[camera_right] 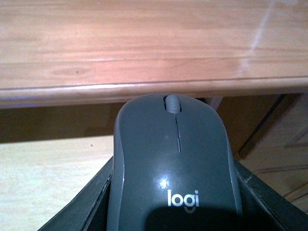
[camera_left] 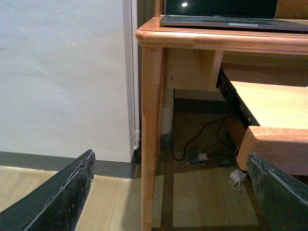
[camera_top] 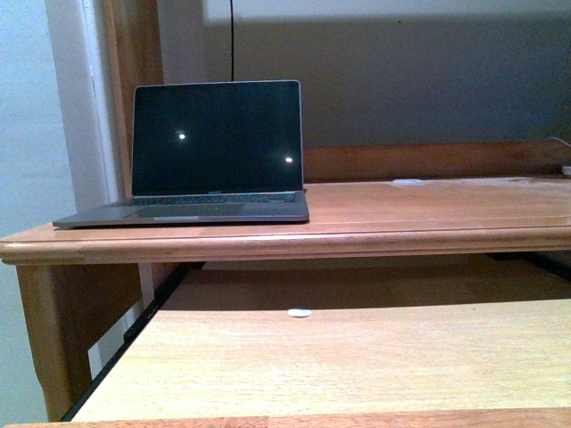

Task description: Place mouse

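Observation:
In the right wrist view the dark grey mouse [camera_right: 173, 163] with a white "logi" mark and a scroll wheel sits between my right gripper's black fingers [camera_right: 262, 197]. My right gripper [camera_right: 173, 211] is shut on the mouse, just in front of and a little below the wooden desk's front edge [camera_right: 154, 89]. My left gripper [camera_left: 168, 192] is open and empty, low beside the desk's left leg [camera_left: 151, 134], above the floor. Neither gripper nor the mouse shows in the front view.
An open dark laptop [camera_top: 214, 152] stands on the desk top [camera_top: 428, 209] at the left. A pulled-out lower shelf [camera_top: 357, 357] carries a small white object [camera_top: 299, 313]. Cables and a white adapter [camera_left: 237, 176] lie on the floor under the desk. A wall stands at the left.

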Robot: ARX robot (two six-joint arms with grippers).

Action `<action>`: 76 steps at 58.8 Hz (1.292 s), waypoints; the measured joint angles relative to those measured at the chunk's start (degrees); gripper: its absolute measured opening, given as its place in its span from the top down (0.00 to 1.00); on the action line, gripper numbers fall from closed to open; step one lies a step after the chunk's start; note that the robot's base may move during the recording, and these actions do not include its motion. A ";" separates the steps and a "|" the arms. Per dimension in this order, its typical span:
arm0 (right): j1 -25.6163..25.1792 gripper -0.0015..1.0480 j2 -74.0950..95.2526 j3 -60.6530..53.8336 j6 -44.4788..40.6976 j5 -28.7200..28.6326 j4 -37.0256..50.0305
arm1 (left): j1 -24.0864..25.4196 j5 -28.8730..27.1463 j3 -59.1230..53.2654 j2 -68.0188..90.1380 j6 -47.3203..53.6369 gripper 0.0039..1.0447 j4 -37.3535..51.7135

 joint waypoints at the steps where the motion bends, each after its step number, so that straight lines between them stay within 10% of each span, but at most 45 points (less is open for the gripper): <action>1: 0.31 0.47 0.70 0.98 0.00 0.35 0.02 | 0.00 0.00 0.00 0.00 0.00 0.07 0.00; 76: 14.29 0.47 47.69 53.20 0.72 11.54 -11.17 | 0.00 0.00 0.00 0.00 0.00 0.07 0.00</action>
